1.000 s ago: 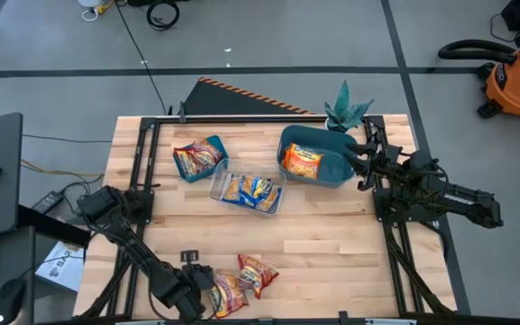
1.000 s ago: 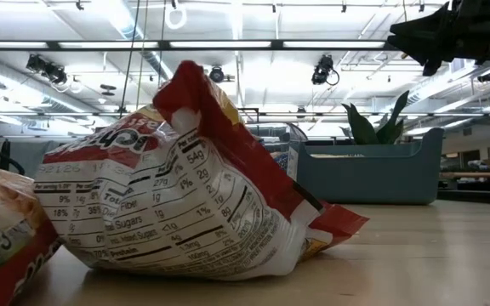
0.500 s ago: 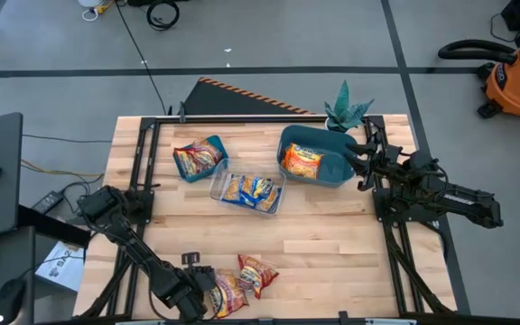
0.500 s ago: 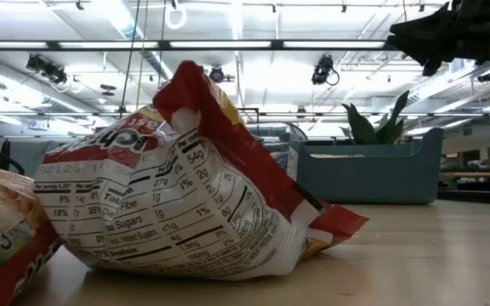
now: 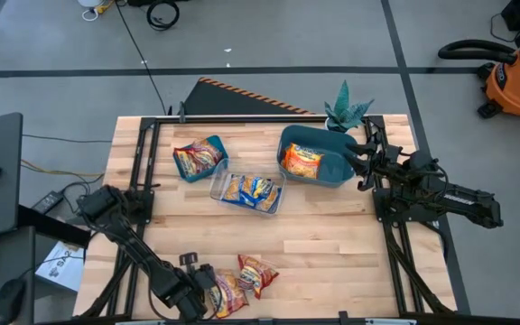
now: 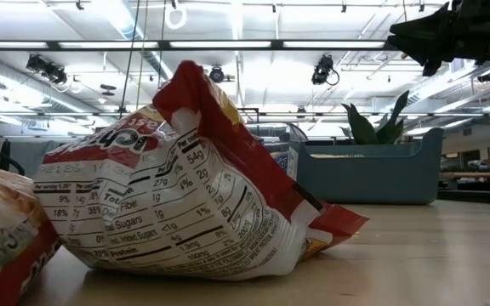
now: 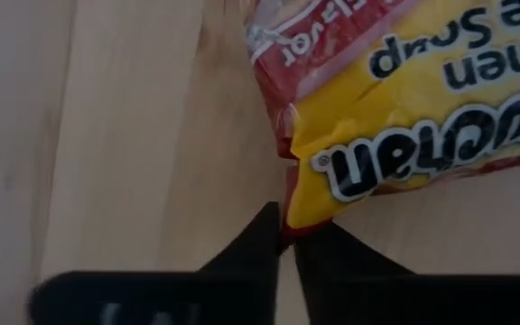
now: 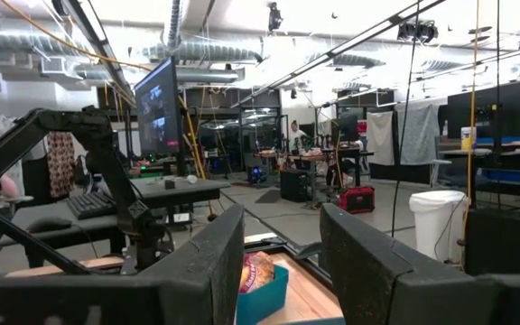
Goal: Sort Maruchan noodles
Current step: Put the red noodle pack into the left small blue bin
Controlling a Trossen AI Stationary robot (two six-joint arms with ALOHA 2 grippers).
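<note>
Two red-and-yellow noodle packets lie at the table's near edge. My left gripper (image 5: pixel 204 291) is shut on the left one (image 5: pixel 227 294), which shows in the left wrist view (image 7: pixel 404 117) and at the low view's left edge (image 6: pixel 2 242). The other packet (image 5: pixel 258 273) lies flat beside it on the table (image 6: pixel 185 204). My right gripper (image 5: pixel 357 159) is open and empty above the right rim of the large teal bin (image 5: pixel 332 167), which holds an orange packet (image 5: pixel 302 162). My left gripper pinches the packet's corner (image 7: pixel 298 215), at its left end, between its two fingers (image 7: pixel 260 236). The fingers come low from the table's left. The rest of the packet lies along the table beyond the fingers.
A small teal bin (image 5: pixel 215 144) at the far left holds red-and-yellow packets. A clear tray (image 5: pixel 217 188) at the middle holds blue-and-yellow packets. A potted plant (image 5: pixel 343 110) stands behind the large bin. Bare wood lies between the tray and the near packets.
The held packet has shifted a little at the low view's left edge. Both arms otherwise stay where they were.
</note>
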